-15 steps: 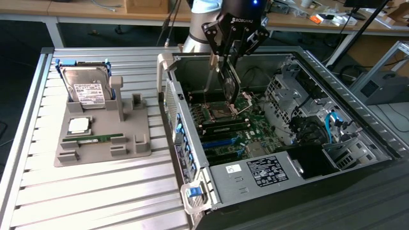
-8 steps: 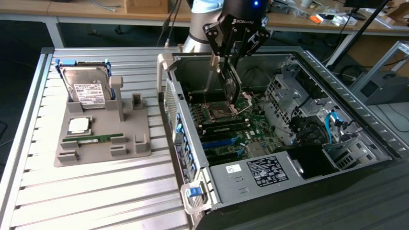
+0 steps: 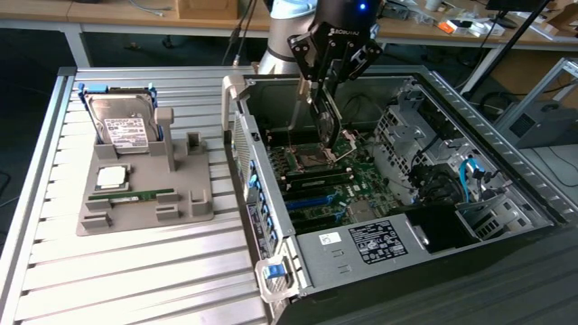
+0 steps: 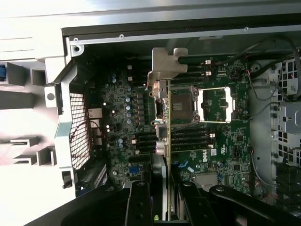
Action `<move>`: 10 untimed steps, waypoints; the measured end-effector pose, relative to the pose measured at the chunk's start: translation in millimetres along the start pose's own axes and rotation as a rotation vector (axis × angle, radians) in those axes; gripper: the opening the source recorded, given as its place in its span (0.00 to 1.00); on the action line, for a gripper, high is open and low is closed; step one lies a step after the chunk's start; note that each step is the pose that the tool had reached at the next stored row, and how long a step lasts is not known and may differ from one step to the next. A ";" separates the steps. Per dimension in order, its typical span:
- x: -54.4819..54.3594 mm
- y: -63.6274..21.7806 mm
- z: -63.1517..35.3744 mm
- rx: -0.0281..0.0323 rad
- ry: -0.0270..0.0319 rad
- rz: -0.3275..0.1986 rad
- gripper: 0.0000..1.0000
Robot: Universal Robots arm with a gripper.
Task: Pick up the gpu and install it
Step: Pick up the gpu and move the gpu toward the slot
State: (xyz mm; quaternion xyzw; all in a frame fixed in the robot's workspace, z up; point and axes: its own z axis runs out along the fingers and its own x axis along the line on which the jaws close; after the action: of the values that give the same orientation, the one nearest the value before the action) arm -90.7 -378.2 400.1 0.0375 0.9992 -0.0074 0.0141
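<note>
My gripper (image 3: 327, 82) hangs over the open computer case (image 3: 451, 115), shut on the gpu (image 3: 323, 125). The card points edge-down above the motherboard (image 3: 312, 179), near the CPU socket, with its silver bracket strip (image 3: 298, 101) on the side toward the case's rear wall. In the wrist view the gpu (image 4: 168, 117) appears edge-on between my two black fingers (image 4: 138, 202), its bracket (image 4: 167, 61) at the far end, over the socket and memory slots. The card's lower edge looks clear of the board.
A grey holder (image 3: 145, 210) on the slatted table at the exterior view's left carries a hard drive (image 3: 122, 125), a CPU (image 3: 111, 177) and a green memory stick (image 3: 132, 195). Inside the case are the power supply (image 3: 380, 240), drive cages and cables (image 3: 470, 176).
</note>
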 end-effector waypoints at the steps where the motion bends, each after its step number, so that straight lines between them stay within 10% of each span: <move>1: -0.1 0.0 0.3 0.0000 0.0000 0.000 0.27; 10: -0.2 0.0 3.2 -0.0001 0.0000 0.000 0.27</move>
State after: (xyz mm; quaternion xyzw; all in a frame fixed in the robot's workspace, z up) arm -90.4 -378.2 397.0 0.0375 0.9992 -0.0074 0.0141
